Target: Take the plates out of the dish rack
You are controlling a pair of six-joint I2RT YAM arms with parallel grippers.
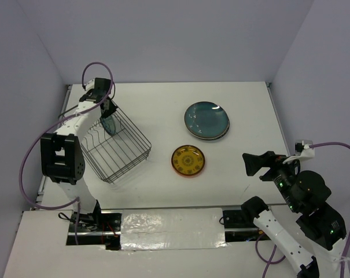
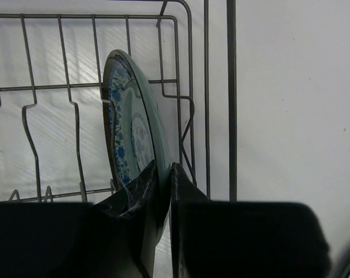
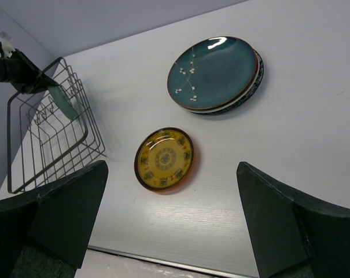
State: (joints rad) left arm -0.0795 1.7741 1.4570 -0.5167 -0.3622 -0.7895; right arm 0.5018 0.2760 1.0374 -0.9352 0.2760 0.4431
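Note:
The dark grey wire dish rack stands at the left. One small teal-patterned plate stands upright in it, also showing in the top view and right wrist view. My left gripper is shut on that plate's rim at the rack's far end. A dark teal plate lies on top of a stack on the table. A yellowish plate with an orange rim lies nearer; both show in the right wrist view. My right gripper is open and empty, raised at the right.
The rack's upright wire dividers and side wires stand close around the plate and my left fingers. The table's near edge runs below the yellowish plate. Walls close the table at the back and sides.

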